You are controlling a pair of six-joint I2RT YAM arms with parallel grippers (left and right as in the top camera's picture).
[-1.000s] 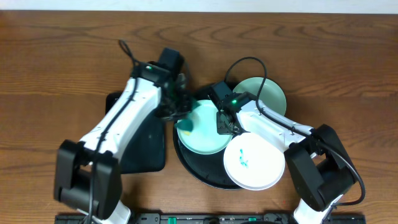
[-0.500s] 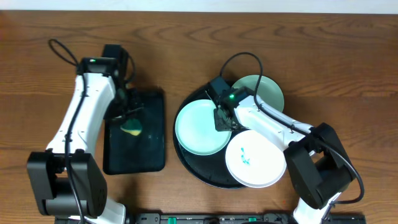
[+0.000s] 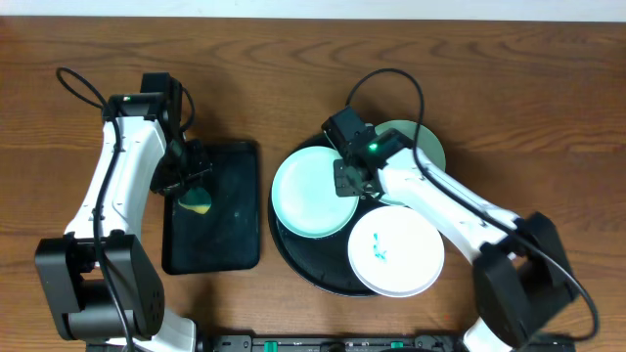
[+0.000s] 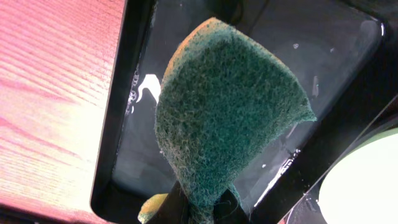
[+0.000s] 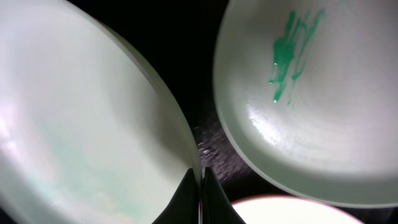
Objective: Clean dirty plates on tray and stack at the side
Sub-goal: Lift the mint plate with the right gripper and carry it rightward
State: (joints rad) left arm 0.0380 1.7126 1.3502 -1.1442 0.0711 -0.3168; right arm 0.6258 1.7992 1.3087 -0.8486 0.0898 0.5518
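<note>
Far left, the left arm reaches out over the wooden table (image 3: 293, 59); the left gripper (image 3: 194, 186) hangs above the rectangular black tray (image 3: 230, 244), fingers pinched tight on a sponge (image 3: 201, 205); from overhead the sponge is only a small yellow-green blob below the wrist. In the left wrist view the sponge (image 4: 230, 118) fills the middle, green scouring face toward the camera, a yellow edge peeping at top and bottom; the finger tips (image 4: 176, 205) are cut off by the lower border, and the sponge covers most of the glossy tray floor; whether it touches that floor I cannot tell.

Moving right, the round black tray (image 3: 298, 264) holds two of the three plates; little of it shows beyond a dark crescent at its near-left rim. The near mint-green plate (image 3: 308, 196) is held up over the tray's left, overlapping the rim; the right gripper (image 3: 350, 188) is clamped on its right edge. In the right wrist view the fingers (image 5: 186, 199) close narrowly on that thin rim, the plate (image 5: 81, 124) slanting away, faint green haze on it.

Nearest the camera lies the white plate (image 3: 396, 252) with a teal smear in the middle; the far mint-green plate (image 3: 425, 147) is half hidden behind the right arm.
</note>
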